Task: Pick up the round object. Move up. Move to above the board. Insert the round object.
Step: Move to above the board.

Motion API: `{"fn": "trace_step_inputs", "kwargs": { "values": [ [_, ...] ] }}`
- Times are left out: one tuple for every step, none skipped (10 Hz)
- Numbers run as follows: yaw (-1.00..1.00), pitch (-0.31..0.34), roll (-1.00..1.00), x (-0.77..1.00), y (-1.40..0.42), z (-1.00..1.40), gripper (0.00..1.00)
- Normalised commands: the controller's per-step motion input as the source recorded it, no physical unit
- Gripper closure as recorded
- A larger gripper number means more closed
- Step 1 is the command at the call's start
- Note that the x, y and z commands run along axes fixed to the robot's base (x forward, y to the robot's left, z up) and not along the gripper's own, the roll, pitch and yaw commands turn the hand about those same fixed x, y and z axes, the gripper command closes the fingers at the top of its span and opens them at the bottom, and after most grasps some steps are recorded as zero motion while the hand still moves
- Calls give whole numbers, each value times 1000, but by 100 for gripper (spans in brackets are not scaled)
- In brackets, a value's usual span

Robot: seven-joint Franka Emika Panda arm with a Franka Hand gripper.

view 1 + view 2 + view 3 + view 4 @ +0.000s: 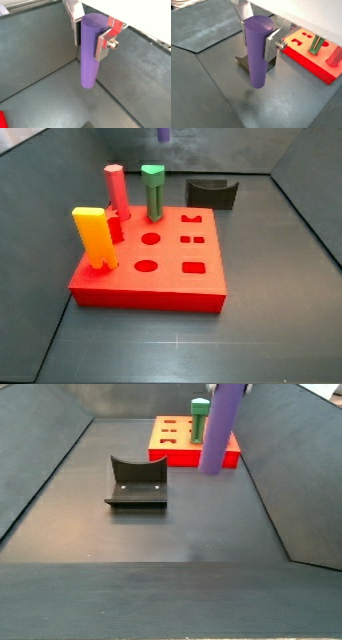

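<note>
Round object (256,50): purple peg, upright, off the floor, clamped near its top between the silver fingers (103,44) of the gripper (91,31), which I logged as closed on it in both wrist views. In a side view I noted it (222,429) hanging above the floor in front of the board, to the right of the dark arch block (136,484). Board (160,268): held green (154,190), red-pink (115,190) and yellow (94,236) pegs.

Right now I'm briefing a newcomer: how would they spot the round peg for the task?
Find the red board, then look above the floor to the claw. Clamped upright there is the purple cylindrical peg, the only peg off the board and the only purple one.
</note>
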Motion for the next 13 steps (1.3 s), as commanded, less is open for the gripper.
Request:
{"fn": "trace_step_inputs", "kwargs": {
  "values": [
    [-512, 560, -57, 91, -1000, 189, 100],
    [-488, 539, -44, 95, -1000, 161, 100],
    [-274, 407, -13, 99, -1000, 169, 100],
    [-193, 330, -33, 100, -1000, 170, 100],
    [-74, 199, -34, 103, -1000, 168, 100],
    [-41, 141, -36, 105, -1000, 170, 100],
    [-14, 94, -24, 107, -1000, 174, 100],
    [-5, 84, -20, 107, -1000, 175, 100],
    [3, 68, -9, 111, -1000, 179, 100],
    [2, 65, -17, 115, -1000, 180, 100],
    [5, 70, -5, 122, -1000, 182, 100],
    [5, 90, -4, 132, -1000, 185, 100],
    [1, 113, 5, 150, -1000, 187, 100]
  ]
}}
